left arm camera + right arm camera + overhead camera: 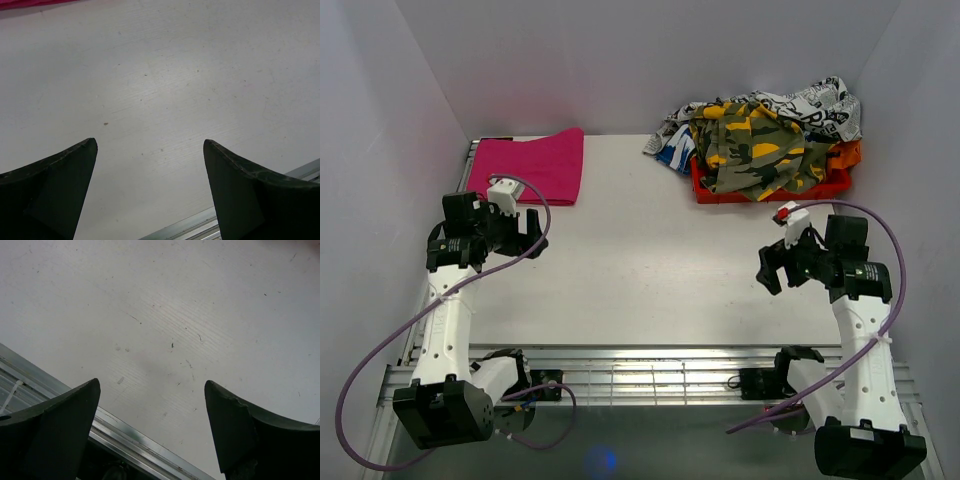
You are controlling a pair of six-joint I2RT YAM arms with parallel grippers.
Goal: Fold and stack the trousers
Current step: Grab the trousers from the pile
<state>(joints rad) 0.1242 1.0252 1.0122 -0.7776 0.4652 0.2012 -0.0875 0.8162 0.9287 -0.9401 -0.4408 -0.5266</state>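
The camouflage trousers (756, 147) lie crumpled on top of a heap in a red bin (772, 192) at the back right of the table. My left gripper (534, 232) hovers open over the left side of the table, near a folded pink cloth (532, 165). In the left wrist view that gripper (150, 142) has only bare table between its fingers. My right gripper (769, 270) stands open over the right side, in front of the bin and apart from it. Nothing but table shows between the jaws of the right gripper (152, 382) in its wrist view.
A black-and-white newsprint garment (820, 106) and a blue-and-white one (672, 150) lie in the same heap. White walls close in the left, back and right. A metal rail (650, 378) runs along the near edge of the table (650, 260). A purple cable loops from each arm.
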